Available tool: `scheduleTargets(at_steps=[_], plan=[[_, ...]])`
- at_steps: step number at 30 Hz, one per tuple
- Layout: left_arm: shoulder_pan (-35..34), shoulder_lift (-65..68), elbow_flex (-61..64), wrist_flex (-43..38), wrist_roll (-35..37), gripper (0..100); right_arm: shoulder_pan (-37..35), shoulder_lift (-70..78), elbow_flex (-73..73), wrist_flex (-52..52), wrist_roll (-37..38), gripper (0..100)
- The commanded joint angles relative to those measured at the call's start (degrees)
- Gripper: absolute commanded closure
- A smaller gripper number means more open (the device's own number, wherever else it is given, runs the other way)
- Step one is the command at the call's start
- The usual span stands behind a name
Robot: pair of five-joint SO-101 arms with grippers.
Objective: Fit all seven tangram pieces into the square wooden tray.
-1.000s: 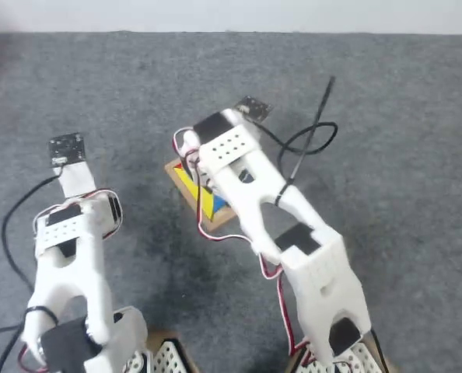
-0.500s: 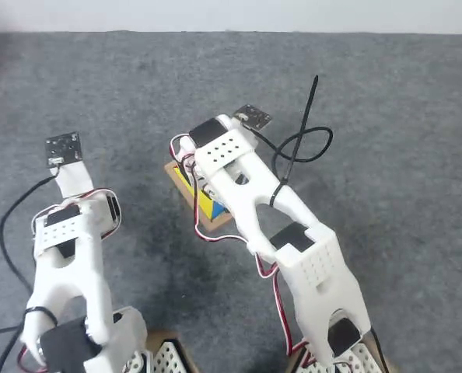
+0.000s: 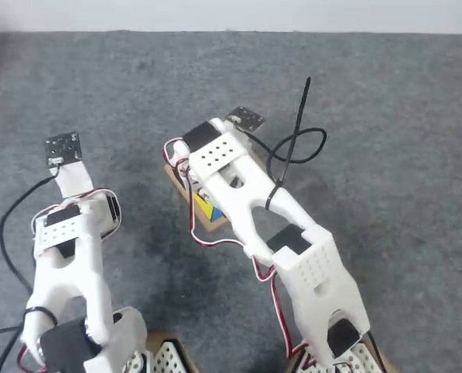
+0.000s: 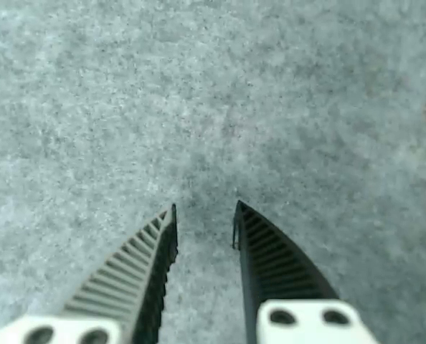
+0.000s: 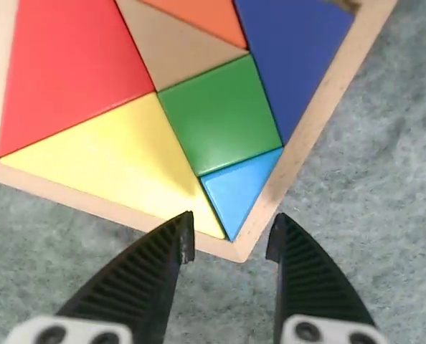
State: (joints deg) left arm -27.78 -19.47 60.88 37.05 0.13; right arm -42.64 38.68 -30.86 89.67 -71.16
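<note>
1. A grey, felt-like worktop (image 3: 386, 155) spreads under both arms
2. The square wooden tray (image 5: 320, 107) lies flat near the middle of it; in the high view the right arm (image 3: 293, 249) covers most of it
3. Seven pieces sit edge to edge inside the tray: a red triangle (image 5: 62, 72), a yellow triangle (image 5: 120, 172), a green square (image 5: 220, 118), a light blue triangle (image 5: 234, 190), a dark blue piece (image 5: 292, 50), a tan triangle (image 5: 173, 46) and an orange piece (image 5: 199, 11). No gaps show between them, so the fitting looks complete
4. The right pincer (image 5: 232, 229) hangs over the tray corner beside the light blue triangle, its jaws apart and gripping nothing
5. The left pincer (image 4: 206, 208) is also spread and empty, over bare worktop off to the side of the tray
6. Handling, as a judgement: the pieces look like thin, stiff, light painted wood with smooth, somewhat slippery faces. Lying flush, they offer no free edge to pinch
7. A hold would be surest across the tray's raised rim at a side or corner. The tray should stay level, since tilting could spill the loose pieces, and the fabric surface should keep it from sliding
8. No brand, label or writing can be read on the tray or the pieces
</note>
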Motion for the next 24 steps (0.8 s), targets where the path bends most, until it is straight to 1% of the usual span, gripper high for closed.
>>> scheduleTargets(at_steps=[1,4,6,8,9,13,15,18,20,22,24], plan=[[-0.3,-0.4,-2.0,-1.1,0.4,88,2.1,-1.1,-4.0,0.9,1.0,82.5],[-0.1,-1.1,-2.1,-0.8,0.4,88,4.3,-3.3,-9.6,6.0,8.5,82.7],[-0.1,-2.4,-3.1,1.5,0.4,88,4.8,-6.3,-13.1,12.0,15.2,82.7],[-0.1,-6.1,-3.9,5.1,0.5,88,4.6,-10.2,-13.4,13.2,21.2,83.3],[-0.1,-9.0,-3.7,6.4,0.5,88,4.6,-12.3,-12.1,12.9,22.5,84.8],[0.4,-25.0,3.3,7.4,0.5,90,3.5,-18.4,-6.8,12.7,23.7,86.9],[2.5,-34.2,8.1,7.6,0.3,90,2.8,-20.4,-4.1,12.7,25.7,87.0],[6.9,-47.7,15.6,7.7,-0.1,90,2.3,-22.7,-0.4,12.5,26.0,88.7],[9.1,-55.9,19.9,8.2,-2.4,90,2.7,-24.4,1.8,11.6,26.1,89.5],[11.0,-63.6,23.0,10.5,-4.0,90,3.3,-26.5,4.6,10.1,26.2,89.7],[12.7,-70.5,25.0,13.7,-4.1,90,3.4,-29.7,7.9,8.1,27.3,89.8]])
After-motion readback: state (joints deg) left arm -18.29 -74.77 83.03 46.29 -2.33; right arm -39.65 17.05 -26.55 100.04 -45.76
